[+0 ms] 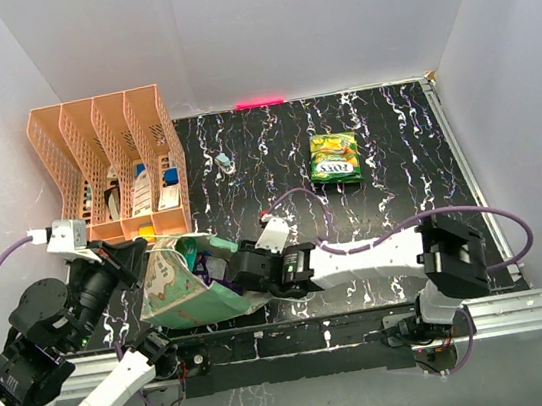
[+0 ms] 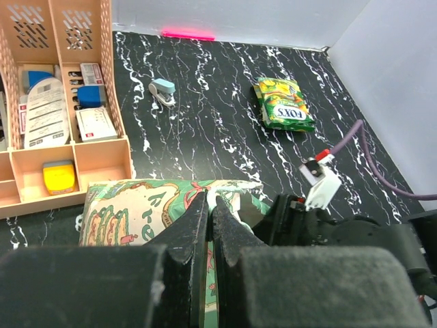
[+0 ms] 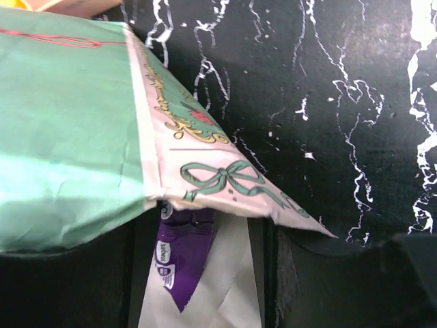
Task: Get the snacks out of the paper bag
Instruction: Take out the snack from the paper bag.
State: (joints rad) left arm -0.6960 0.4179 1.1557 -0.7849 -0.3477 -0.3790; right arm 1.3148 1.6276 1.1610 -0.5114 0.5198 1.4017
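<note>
The purple snack packet [image 3: 179, 254] peeks from the mouth of the paper bag [image 1: 178, 295], which lies on its side at the lower left of the top view. Being thin foil, the packet is likely light, crinkly and slippery. A pinch on its flat sealed edge should hold better than one across the middle. It is glossy purple, with white material beside it. The bag is soft cream paper with mint-green sides, and it will probably crumple or drag if pulled. The left hand [image 2: 208, 208] is together, clamped on the bag's cord handle. The right hand [image 1: 228, 270] reaches into the mouth with a finger on either side of the packet; whether they grip it I cannot tell. One green packet [image 1: 334, 158] lies out on the black marbled surface [image 1: 390, 186], upper right of centre. The orange file rack [image 1: 108, 155] stands at upper left.
</note>
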